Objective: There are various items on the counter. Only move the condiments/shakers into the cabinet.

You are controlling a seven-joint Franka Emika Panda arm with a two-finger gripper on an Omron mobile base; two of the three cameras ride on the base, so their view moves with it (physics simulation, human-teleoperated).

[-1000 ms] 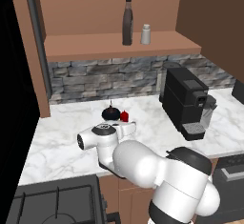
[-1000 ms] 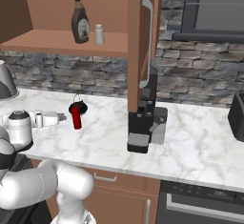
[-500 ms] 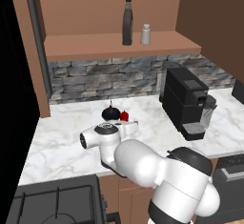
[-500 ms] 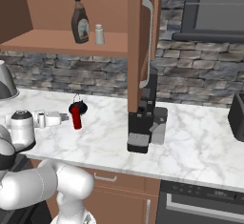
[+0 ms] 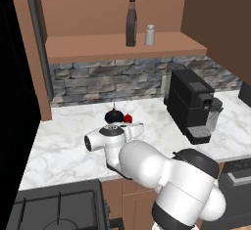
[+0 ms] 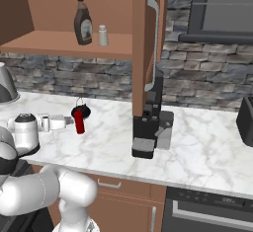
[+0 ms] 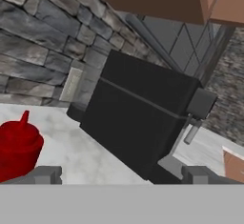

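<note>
- Reaching low over the counter [image 5: 59, 150], gripper [image 6: 63, 122] sits just beside the red bottle [image 6: 79, 123], on its left in the right base view.
- Hand view: gripper fingertips [image 7: 42, 174] spread wide, nothing between them; red bottle [image 7: 16, 147] is at the far left, outside the gap, near the left fingertip.
- Red bottle stands upright on the counter, touching or just in front of the round black object [image 6: 80, 110]; can't tell which.
- In the left base view the red bottle [image 5: 128, 118] is mostly hidden behind the arm, with the round black object [image 5: 113, 115] just left of it.
- Dark brown bottle [image 5: 131, 22] with black cap stands upright on the cabinet [image 5: 98, 48] shelf.
- Pale shaker [image 5: 149, 35] is just right of it on the same shelf, close but apart.
- Black coffee machine [image 5: 188, 104] on the counter right of the red bottle, well apart from it; it also takes up the middle of the hand view [image 7: 138, 118].
- Stone backsplash [image 5: 108, 80] behind the counter.
</note>
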